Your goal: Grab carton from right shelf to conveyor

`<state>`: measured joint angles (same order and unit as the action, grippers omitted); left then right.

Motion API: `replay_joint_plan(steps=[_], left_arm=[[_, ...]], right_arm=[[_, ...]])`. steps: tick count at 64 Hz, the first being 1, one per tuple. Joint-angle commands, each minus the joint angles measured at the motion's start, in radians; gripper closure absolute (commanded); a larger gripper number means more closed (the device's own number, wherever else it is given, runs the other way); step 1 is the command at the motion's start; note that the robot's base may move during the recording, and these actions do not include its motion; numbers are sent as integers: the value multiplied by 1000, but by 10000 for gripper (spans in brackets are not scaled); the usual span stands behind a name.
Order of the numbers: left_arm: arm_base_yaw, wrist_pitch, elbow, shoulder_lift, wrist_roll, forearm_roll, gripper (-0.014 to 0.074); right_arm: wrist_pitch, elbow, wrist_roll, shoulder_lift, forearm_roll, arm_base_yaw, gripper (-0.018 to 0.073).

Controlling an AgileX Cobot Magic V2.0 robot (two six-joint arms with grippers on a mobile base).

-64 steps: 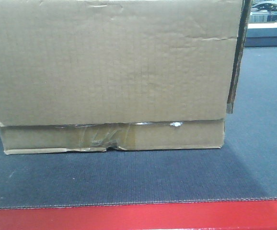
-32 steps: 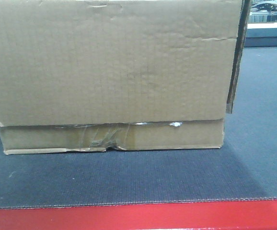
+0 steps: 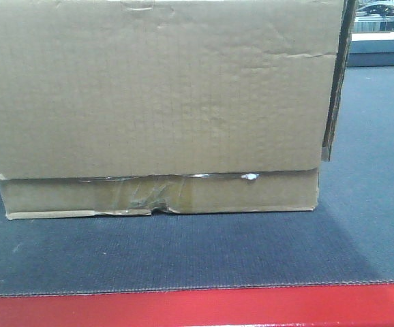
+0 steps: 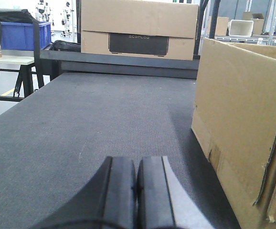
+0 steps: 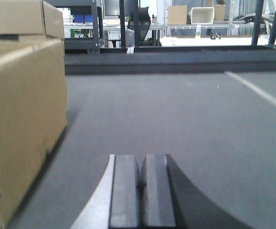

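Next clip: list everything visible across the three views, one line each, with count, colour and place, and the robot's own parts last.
carton: one, plain brown, standing on the belt, taped along its lower seam
conveyor: one, dark grey belt with a red edge strip at the front
second carton: one, brown with a dark panel, beyond the far end of the belt in the left wrist view
blue bin: one, blue, on a stand at far left, a dark bag on top
white tub: one, white, on background racking
office chair: one, black, background
left tool: one, black, shut, low over the belt, left of the carton
right tool: one, black, shut, low over the belt, right of the carton
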<state>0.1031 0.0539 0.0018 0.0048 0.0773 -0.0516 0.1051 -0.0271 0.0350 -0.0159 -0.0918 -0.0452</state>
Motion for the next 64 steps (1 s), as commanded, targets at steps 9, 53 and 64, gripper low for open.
replay_joint_plan(steps=[9,53,64], left_arm=[[1,-18,-2,-5,-1,-5,596],[1,-18,-2,-5,-1,-5,596],[1,-18,-2,-5,-1,-5,596]], right_arm=[[-21,27,11,16,-11,6,628],[-32,27,11,16,-11,6,628],[-32,27,11,16,-11,6,628]])
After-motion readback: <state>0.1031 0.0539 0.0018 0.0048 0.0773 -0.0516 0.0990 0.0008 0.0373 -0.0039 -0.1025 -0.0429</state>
